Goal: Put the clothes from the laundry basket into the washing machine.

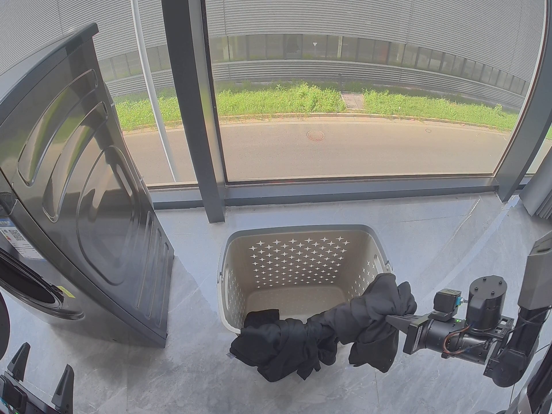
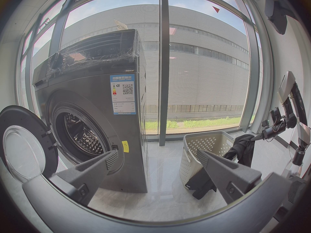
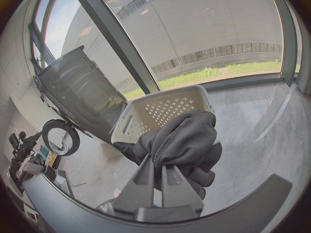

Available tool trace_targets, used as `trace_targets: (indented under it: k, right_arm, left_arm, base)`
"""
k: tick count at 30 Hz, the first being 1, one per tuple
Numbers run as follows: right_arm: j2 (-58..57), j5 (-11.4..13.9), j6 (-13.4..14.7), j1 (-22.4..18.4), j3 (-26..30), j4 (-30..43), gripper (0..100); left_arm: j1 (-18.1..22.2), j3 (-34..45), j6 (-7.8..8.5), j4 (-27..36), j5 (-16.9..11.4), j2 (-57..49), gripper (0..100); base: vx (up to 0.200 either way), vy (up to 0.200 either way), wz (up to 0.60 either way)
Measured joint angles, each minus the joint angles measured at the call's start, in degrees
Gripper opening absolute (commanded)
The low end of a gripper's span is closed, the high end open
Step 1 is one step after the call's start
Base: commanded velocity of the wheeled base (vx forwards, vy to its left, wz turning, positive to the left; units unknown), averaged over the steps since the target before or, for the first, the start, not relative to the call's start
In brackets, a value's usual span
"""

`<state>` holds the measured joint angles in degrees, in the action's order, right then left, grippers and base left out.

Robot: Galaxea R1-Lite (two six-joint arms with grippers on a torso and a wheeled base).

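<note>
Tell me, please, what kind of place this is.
Probably a laundry corner by a large window: an open front-loading washing machine, a laundry basket on the floor, and a dark garment in the right claw.

Black garment [image 1: 322, 332] drapes over rim of beige laundry basket [image 1: 299, 254]; washing machine [image 1: 86, 191] open.

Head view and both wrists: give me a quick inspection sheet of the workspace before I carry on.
surface: grey floor.
job's things: laundry basket upright on the floor; black garment draped over its near rim, partly hanging outside; washing machine to the left of the basket, its door swung open.
clutter: nothing seen.
grippers: right gripper shut on one end of the black garment, beside the basket; left gripper open, holding nothing, facing the washing machine.
cables: small wire loop at the right wrist.
surroundings: tall window behind the basket; road and grass outside.
</note>
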<state>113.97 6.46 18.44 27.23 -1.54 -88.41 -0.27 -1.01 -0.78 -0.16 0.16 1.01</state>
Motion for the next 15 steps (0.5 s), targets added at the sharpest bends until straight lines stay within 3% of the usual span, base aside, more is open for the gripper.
trace_targets:
  k: [7,15]
  right_arm:
    - [-9.06,-2.15,0.46,3.11,0.5,0.16,0]
    - [-16.65,-2.56,-0.11,4.77,-0.66,0.05,0]
  left_arm:
    - [0.0,0.0,0.0,0.0,0.0,0.0,100]
    - [0.0,0.0,0.13,0.0,-0.02,0.0,100]
  base:
    - [0.0,0.0,0.0]
    - [0.0,0.0,0.0]
